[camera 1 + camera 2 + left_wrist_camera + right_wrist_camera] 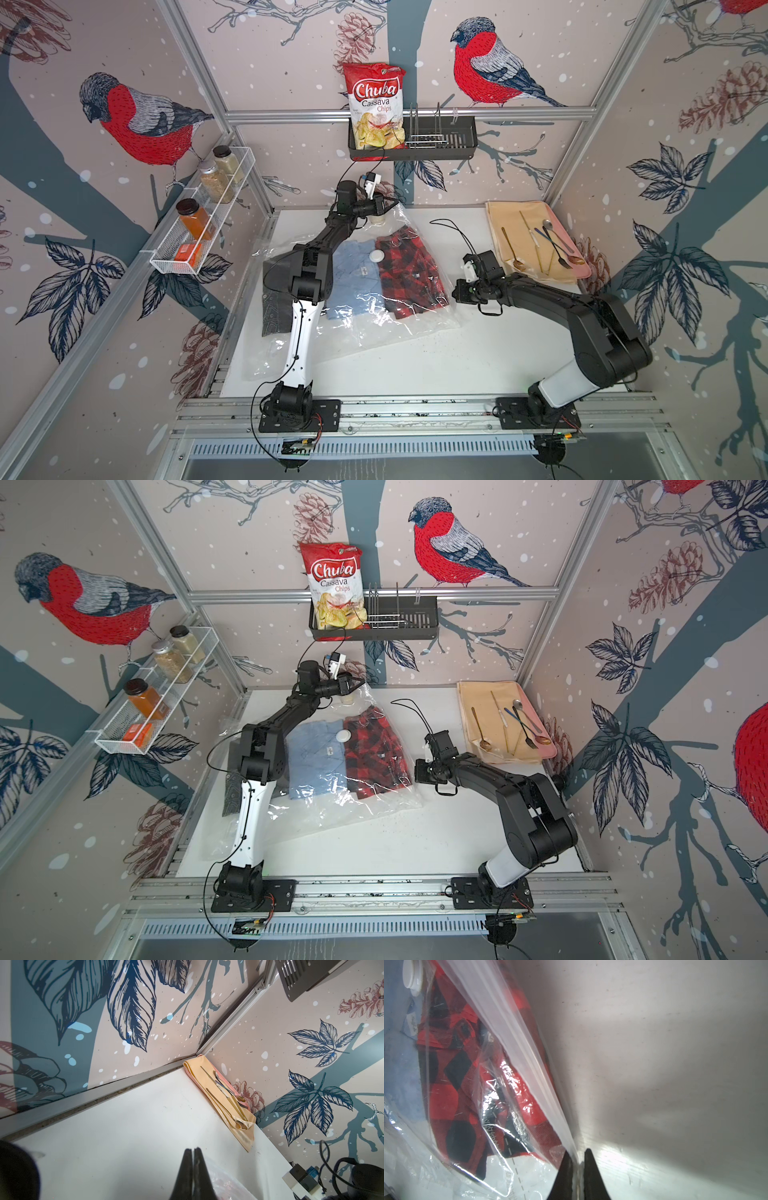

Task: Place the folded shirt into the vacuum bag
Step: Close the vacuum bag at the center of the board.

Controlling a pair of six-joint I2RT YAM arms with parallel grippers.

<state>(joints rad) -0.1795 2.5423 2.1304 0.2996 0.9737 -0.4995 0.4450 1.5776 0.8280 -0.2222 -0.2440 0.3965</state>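
The red check shirt [411, 274] lies inside the vacuum bag [374, 332], right by my right claw [454, 293].

It lies flat under the clear plastic, just past that claw's tips. Its long side runs along the bag's open edge, from my right claw away to my left claw [395, 203]. My right claw is pinched on the near end of that edge. My left claw is squeezed tight and seems to hold the far corner up. My right arm is nearer. A blue shirt [353, 278] lies farther off, beside the white cap [377, 255]. I think this shirt is in.
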